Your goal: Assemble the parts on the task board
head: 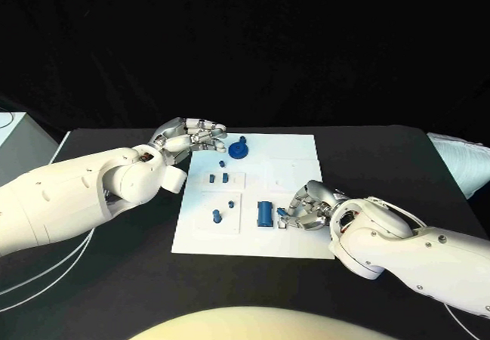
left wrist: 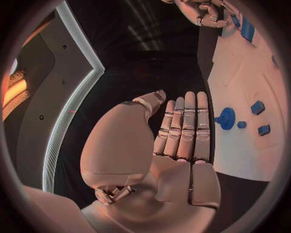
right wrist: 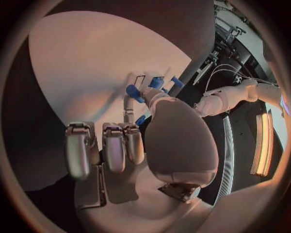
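1. My right hand (head: 305,204) sits at the task board (head: 295,149)'s four o'clock edge, fingers closed around a small blue part (right wrist: 135,92), just beside the blue cylinder (head: 265,212).
2. I'd seat that part slowly and squarely.
3. My left hand (head: 190,135) hovers at ten o'clock, near the round blue part (head: 240,148), fingers pressed together and holding nothing.

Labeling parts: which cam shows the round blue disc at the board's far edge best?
Left wrist view: the round blue disc sits unobstructed, beside the left robot hand. Head view shows the disc smaller, by the fingers. Right wrist view: I can't pick it out.
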Motion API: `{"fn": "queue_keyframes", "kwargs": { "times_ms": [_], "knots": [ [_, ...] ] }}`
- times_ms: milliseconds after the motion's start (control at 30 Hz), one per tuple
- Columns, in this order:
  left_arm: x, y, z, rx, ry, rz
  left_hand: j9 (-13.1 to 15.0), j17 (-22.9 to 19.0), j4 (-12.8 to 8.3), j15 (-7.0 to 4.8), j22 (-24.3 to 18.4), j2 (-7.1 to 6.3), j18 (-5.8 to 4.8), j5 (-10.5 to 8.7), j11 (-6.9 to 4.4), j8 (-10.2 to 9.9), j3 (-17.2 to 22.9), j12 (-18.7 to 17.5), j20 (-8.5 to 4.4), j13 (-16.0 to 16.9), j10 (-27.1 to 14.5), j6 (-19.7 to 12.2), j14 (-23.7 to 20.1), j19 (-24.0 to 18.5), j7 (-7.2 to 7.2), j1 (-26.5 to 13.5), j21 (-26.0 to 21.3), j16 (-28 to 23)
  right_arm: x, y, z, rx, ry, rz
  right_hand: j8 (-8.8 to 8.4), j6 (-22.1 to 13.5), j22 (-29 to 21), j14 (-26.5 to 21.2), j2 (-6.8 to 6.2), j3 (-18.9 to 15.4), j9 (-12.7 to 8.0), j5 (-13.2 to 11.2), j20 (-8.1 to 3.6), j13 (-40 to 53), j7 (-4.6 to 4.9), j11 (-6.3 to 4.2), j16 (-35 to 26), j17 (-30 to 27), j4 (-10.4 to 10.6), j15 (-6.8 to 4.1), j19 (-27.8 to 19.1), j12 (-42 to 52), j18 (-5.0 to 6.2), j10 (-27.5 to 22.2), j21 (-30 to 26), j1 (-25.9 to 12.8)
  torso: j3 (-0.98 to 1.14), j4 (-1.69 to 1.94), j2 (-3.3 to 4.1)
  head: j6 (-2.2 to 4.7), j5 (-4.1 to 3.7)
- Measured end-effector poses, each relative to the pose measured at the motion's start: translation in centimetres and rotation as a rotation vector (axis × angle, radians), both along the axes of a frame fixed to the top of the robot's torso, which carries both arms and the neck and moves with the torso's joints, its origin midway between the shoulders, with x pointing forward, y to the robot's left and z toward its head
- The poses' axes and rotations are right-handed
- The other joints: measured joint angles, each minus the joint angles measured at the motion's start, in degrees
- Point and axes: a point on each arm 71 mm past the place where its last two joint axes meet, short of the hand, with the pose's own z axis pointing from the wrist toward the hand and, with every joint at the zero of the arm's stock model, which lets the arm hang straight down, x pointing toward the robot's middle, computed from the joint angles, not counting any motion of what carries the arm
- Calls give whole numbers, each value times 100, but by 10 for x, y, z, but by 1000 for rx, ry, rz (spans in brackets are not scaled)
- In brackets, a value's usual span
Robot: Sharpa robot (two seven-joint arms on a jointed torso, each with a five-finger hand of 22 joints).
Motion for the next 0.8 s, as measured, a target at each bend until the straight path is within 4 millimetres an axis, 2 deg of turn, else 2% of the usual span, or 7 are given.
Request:
{"fn": "queue_keyframes", "kwargs": {
  "times_ms": [67,367,800],
  "knots": [
    [0,0,0,2,-1,-3,0,0,0,0,0,0,0,0,0,0,0,0,0,0,0,0,0,0,0,0,0,0,1,0,-1,-11,3,6,6,6,1,0,23,-10,1,-72,0,0,-5,0,0,0,-10,0,0,0,0,0,0,-20,0,-1,-1,-2,0],
    [-1,-2,0,10,-4,-19,0,8,0,0,-6,0,1,0,0,0,0,0,21,0,0,0,0,21,0,0,-23,0,2,0,-4,-47,19,28,7,-13,4,0,91,-10,1,-110,0,-1,13,0,0,0,-10,0,0,0,0,0,0,-88,1,-1,-3,-7,-8],
    [-1,-2,0,12,-6,-28,0,16,0,0,-5,0,0,0,-3,0,0,0,21,0,-3,0,0,21,0,0,-23,0,3,3,-5,-69,28,41,17,-13,4,0,91,-26,13,-130,0,-2,13,0,0,-1,5,0,0,0,0,0,0,-133,1,-1,-1,-44,-30]
  ]
}}
